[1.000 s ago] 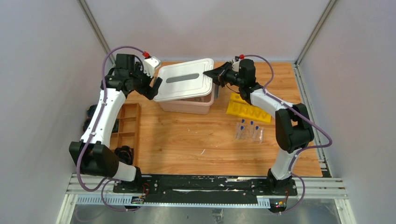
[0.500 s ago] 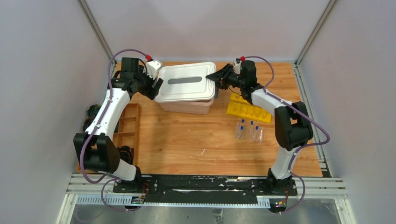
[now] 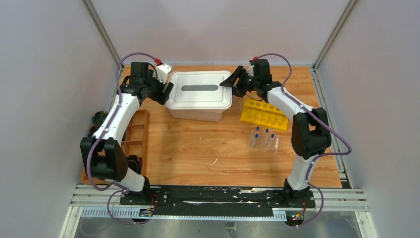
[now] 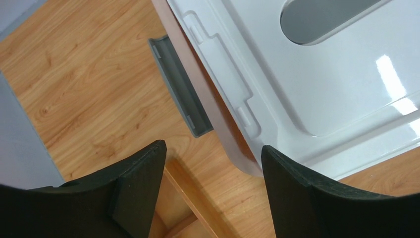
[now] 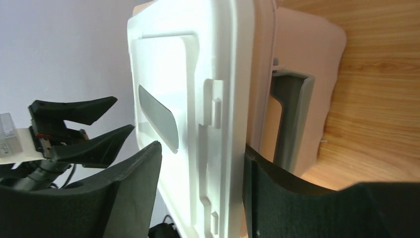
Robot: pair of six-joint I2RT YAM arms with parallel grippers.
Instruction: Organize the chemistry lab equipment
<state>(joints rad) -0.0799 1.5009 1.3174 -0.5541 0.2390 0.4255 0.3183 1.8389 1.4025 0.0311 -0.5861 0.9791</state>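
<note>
One rack, yellow tube rack (image 3: 263,115) with round holes, clear blue-capped tubes (image 3: 257,133) loose on the table, left gripper (image 4: 213,148), right gripper (image 5: 202,146) both spread, empty

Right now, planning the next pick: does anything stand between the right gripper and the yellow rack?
Nothing visible does. The right gripper is open at the right end of the white lid; the yellow rack lies close by.

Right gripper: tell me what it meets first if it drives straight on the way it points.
The white lid, at its end rim. That rim lies in line between the open fingers of the right gripper, atop the pink bin. Depth is hard to judge, but nothing else shows in front of it.
</note>
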